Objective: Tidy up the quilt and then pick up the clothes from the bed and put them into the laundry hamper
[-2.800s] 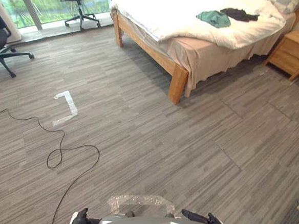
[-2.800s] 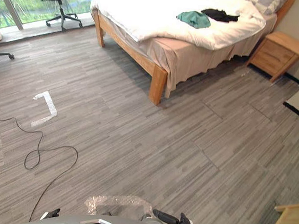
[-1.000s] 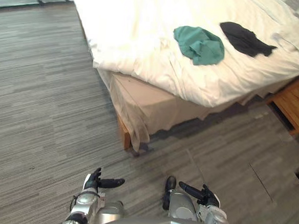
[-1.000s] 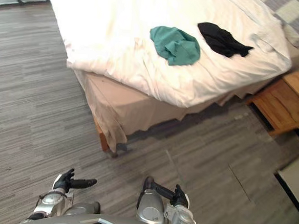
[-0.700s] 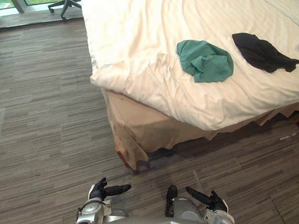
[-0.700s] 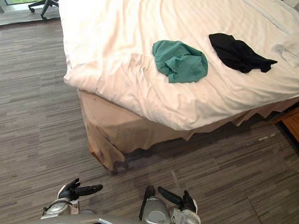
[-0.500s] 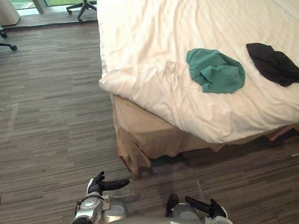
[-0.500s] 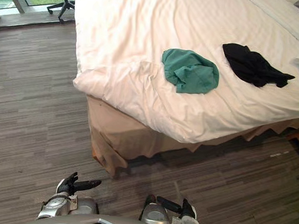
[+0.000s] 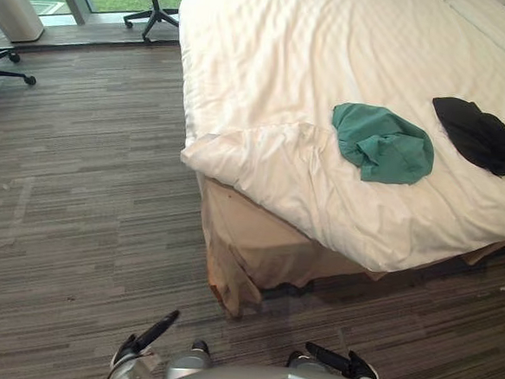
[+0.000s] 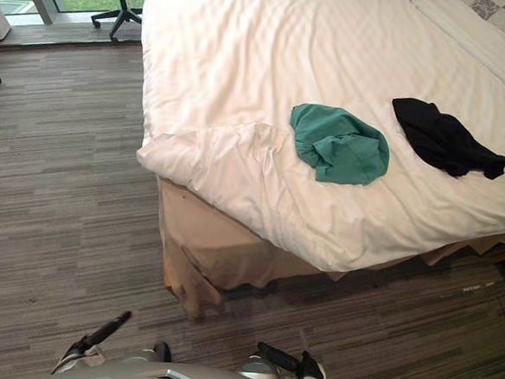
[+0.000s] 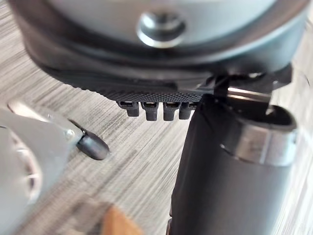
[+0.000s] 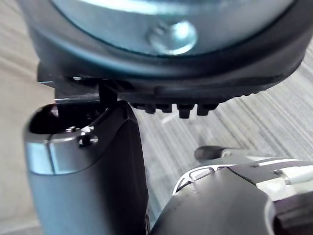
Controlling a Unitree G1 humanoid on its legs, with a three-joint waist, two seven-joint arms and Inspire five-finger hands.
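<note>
I see the puffy white quilt [image 9: 329, 82] bunched at the bed's near left corner. A crumpled green cloth [image 9: 384, 145] lies on it, a black cloth [image 9: 482, 136] farther right. My left hand [image 9: 142, 342] and right hand [image 9: 344, 363] hang over the grey floor [image 9: 77, 212], near me, fingers straight, holding nothing

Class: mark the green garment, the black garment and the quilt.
green garment [image 9: 384, 145], left eye view, its crumpled middle
black garment [image 10: 442, 138], right eye view, its middle
quilt [image 9: 259, 160], left eye view, rumpled corner
</note>
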